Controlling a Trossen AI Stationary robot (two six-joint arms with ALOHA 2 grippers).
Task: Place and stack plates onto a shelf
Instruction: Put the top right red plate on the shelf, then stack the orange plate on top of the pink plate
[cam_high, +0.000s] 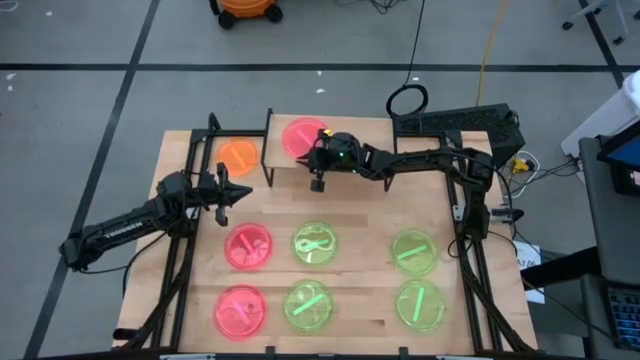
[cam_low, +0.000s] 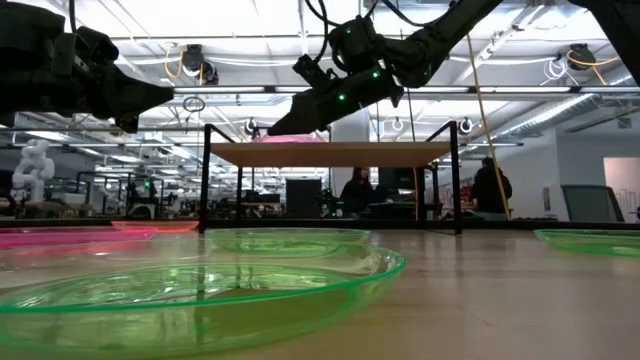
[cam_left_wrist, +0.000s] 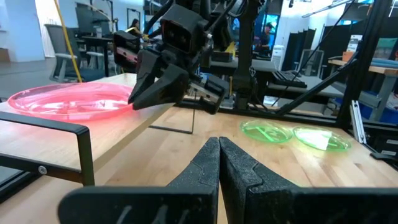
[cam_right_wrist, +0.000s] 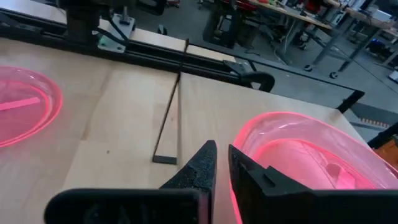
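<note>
L gripper (cam_high: 232, 192) hangs clenched, empty, over bench (cam_high: 370, 215), orange plate (cam_high: 238, 156) just beyond it, nearer L arm than R. Shelf (cam_high: 285, 170) sits at bench's far edge; a pink plate (cam_high: 300, 135) lies flat on it. R gripper (cam_high: 317, 180) is at shelf's near edge, plate just behind its fingers, which look nearly closed and probably hold nothing. Remaining plates: two pink (cam_high: 247, 246), four green (cam_high: 314, 243) in two rows nearer front, well apart from both grippers. Room free on shelf beside pink plate.
</note>
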